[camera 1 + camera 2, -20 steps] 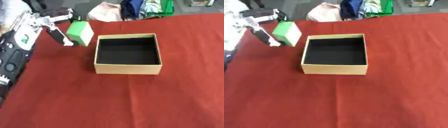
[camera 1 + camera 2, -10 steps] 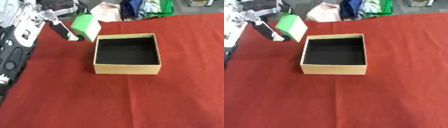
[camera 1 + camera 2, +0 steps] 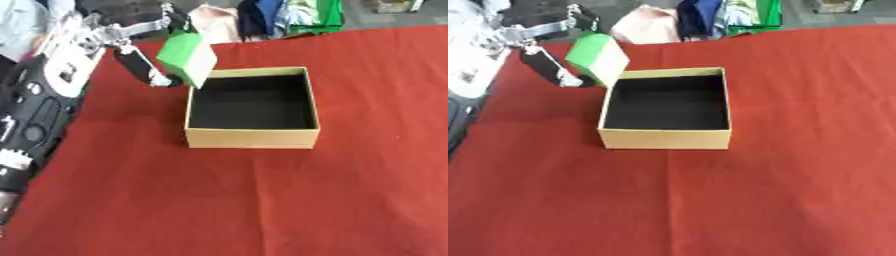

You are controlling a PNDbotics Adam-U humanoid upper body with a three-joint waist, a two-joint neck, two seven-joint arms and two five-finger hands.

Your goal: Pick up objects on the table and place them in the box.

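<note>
A green and white carton (image 3: pixel 186 59) hangs tilted in the air over the far left corner of the box. My left hand (image 3: pixel 140 49) is shut on it, with a finger over its top and the thumb under its left side. The open tan cardboard box (image 3: pixel 252 138) with a black inside stands in the middle of the red table and holds nothing that I can see. My left arm comes in along the left edge. The right hand shows in neither view.
The red cloth (image 3: pixel 262 200) covers the whole table. Beyond its far edge lie bundles of pink, blue and green fabric (image 3: pixel 262 17).
My left hand has carried the green carton to the right, from beside the box to above its far left corner.
</note>
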